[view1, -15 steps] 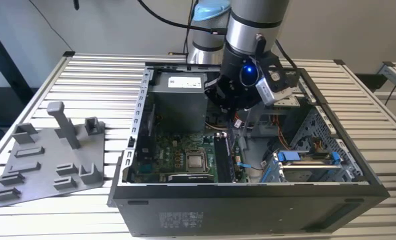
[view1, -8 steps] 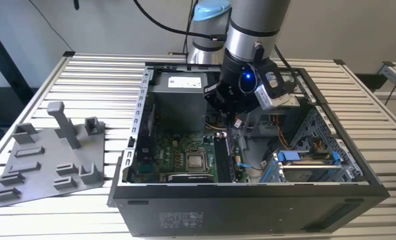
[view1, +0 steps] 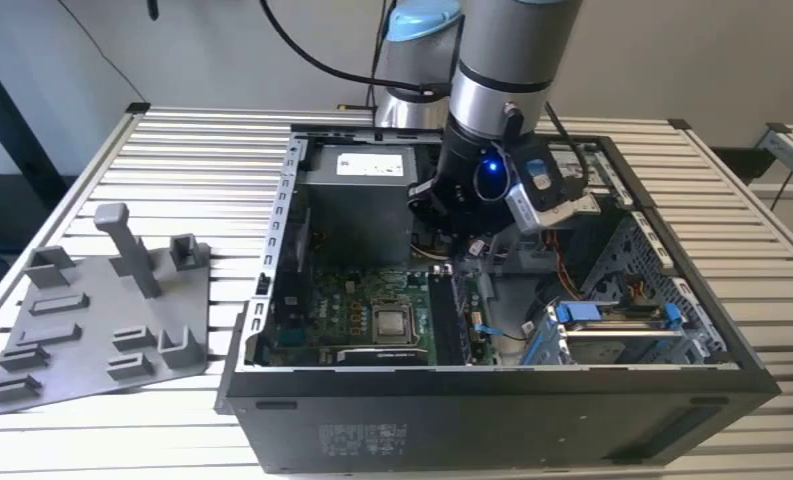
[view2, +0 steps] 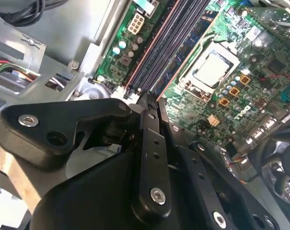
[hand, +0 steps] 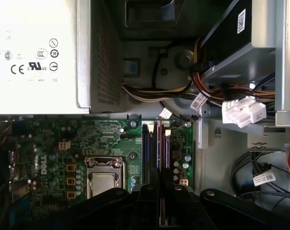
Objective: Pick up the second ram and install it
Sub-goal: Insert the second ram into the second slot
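Over the motherboard (hand: 111, 139), fingers (view2: 152, 143) nearly closed, pinching the second ram (hand: 159, 148) edgewise

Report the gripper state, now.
Gripper: shut on the second ram, holding it edge-on at the memory slots.

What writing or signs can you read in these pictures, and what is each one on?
On the motherboard: "DELL".
On the power supply label: certification symbols; the lines of print are too small to read.
On the cable tag: print too small to read.
On the drive sticker: too small to read.
On the case front sticker: blurred, unreadable.
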Robot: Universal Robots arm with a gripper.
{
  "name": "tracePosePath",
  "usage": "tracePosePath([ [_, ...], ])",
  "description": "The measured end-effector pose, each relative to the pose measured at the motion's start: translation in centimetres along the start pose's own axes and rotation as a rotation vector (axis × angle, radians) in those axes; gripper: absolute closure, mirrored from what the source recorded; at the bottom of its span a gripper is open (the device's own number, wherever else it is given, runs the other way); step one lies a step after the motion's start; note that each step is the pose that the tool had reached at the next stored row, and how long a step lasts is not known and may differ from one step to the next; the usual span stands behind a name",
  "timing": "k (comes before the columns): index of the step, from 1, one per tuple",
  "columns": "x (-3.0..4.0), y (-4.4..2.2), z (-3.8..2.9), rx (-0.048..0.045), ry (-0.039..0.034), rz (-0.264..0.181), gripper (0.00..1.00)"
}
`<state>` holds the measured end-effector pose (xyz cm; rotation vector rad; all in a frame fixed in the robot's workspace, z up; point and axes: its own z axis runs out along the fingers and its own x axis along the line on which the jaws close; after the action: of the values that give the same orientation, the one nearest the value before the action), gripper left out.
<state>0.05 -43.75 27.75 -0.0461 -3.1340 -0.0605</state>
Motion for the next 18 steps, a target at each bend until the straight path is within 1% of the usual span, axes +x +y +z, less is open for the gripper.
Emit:
tracePosePath([
  [5, 0.08, -0.23, 0.90, 0.0000, -0.0001, 0.002, 0.86],
  [12, 0.32, -0.94, 2.16, -0.0001, -0.0002, 0.006, 0.86],
  [18, 0.50, -1.63, 3.12, -0.0002, -0.0008, 0.021, 0.86],
])
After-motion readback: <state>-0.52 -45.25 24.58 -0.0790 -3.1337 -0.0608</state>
